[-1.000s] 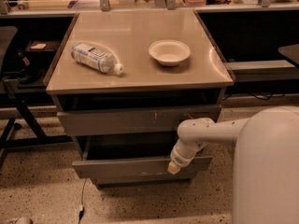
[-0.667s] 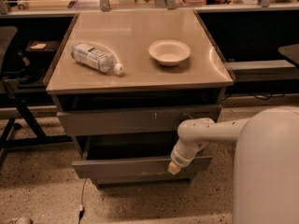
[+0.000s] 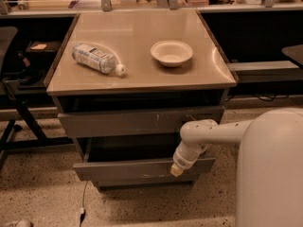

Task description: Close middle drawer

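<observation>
The middle drawer [image 3: 128, 170] is a wide grey drawer pulled out from the cabinet, with its dark inside showing behind the flat front. My gripper [image 3: 176, 170] hangs at the end of my white arm [image 3: 208, 131]. It is against the right part of that drawer's front, at its top edge. Above it, another grey drawer front [image 3: 137, 122] with small pale scratch marks stands slightly out under the cabinet top.
On the cabinet top [image 3: 142, 77] lie a plastic bottle [image 3: 97, 58] on its side and a white bowl [image 3: 171, 52]. My white body [image 3: 272, 174] fills the lower right. A dark chair [image 3: 12, 84] stands at the left. A speckled floor [image 3: 42, 193] lies in front.
</observation>
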`<state>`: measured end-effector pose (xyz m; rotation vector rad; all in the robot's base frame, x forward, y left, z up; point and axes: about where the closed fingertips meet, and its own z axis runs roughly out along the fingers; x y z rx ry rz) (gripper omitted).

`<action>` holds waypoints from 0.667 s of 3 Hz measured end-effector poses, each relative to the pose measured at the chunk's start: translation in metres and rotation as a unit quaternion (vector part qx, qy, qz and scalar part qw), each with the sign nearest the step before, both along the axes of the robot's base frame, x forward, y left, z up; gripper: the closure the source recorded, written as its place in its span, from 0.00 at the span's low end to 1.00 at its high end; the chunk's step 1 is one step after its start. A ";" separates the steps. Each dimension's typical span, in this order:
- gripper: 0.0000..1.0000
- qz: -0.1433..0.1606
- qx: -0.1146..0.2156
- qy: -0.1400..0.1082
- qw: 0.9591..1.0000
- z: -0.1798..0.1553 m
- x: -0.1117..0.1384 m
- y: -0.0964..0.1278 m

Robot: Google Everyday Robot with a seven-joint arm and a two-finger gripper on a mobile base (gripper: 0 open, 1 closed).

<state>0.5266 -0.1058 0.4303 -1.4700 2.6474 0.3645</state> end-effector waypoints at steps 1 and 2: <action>0.13 0.000 0.000 0.000 1.000 0.000 0.000 0.000; 0.00 0.000 0.000 0.000 1.000 0.000 0.000 0.000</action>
